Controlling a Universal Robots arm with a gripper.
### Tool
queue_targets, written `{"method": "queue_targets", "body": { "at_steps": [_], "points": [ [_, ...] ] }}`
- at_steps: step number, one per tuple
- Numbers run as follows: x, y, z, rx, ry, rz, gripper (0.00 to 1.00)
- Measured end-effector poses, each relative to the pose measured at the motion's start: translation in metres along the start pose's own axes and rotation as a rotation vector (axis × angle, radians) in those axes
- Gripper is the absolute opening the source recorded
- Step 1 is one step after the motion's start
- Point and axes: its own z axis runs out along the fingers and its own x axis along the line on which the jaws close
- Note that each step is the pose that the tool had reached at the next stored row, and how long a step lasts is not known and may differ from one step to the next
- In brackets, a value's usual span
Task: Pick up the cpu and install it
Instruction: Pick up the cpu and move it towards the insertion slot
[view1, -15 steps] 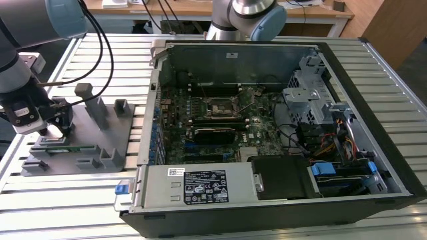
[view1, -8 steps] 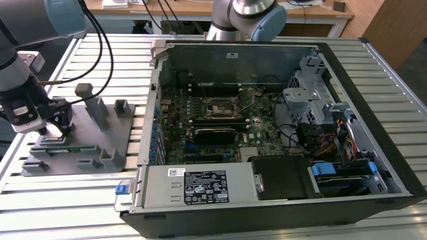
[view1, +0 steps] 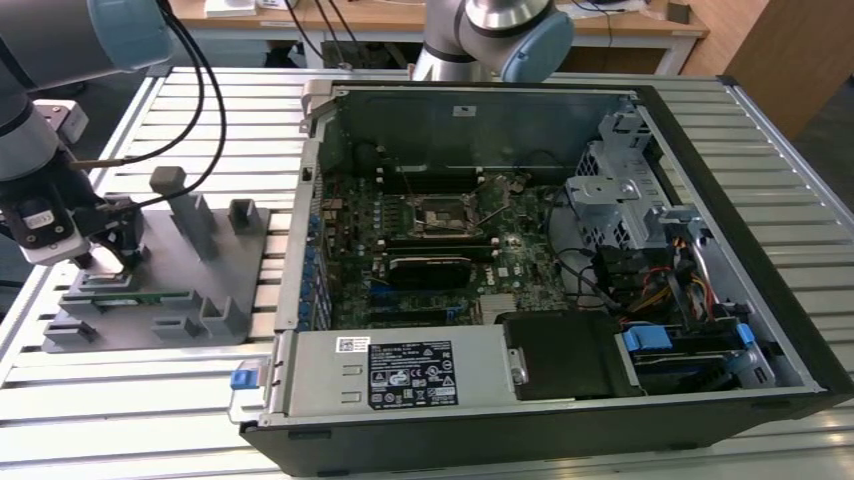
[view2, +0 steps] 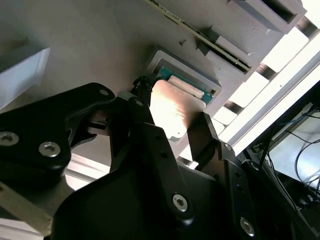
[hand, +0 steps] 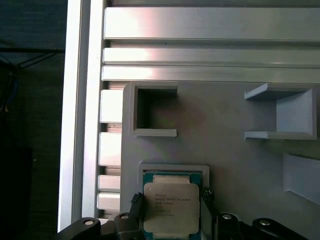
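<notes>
The cpu (hand: 171, 209) is a small square chip with a silvery top. It lies at the pocket of the grey fixture (hand: 225, 165), with a green edge showing at its far side. My gripper (hand: 171, 200) straddles it, one black finger (hand: 136, 202) against each of two opposite sides. In the second wrist view the cpu (view2: 172, 112) sits between the same fingers of the gripper (view2: 172, 116). In the exterior view the gripper (view1: 107, 258) hangs low over the fixture (view1: 187, 270) at that view's left. The dark square socket (view1: 441, 213) sits on the motherboard inside the open case (view1: 747, 300).
A long green memory stick (view1: 134, 297) lies in a slot of the fixture, near the gripper. Upright grey posts (view1: 174, 200) stand on the fixture. Black cables (view1: 200, 90) hang from the arm. The slatted aluminium table (view1: 120, 400) carries everything.
</notes>
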Motion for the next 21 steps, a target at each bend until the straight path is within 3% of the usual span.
{"method": "queue_targets", "body": {
  "at_steps": [21],
  "points": [
    [0.0005,0.0004,-0.0064,0.0000,0.0001,0.000,0.54]
  ]
}}
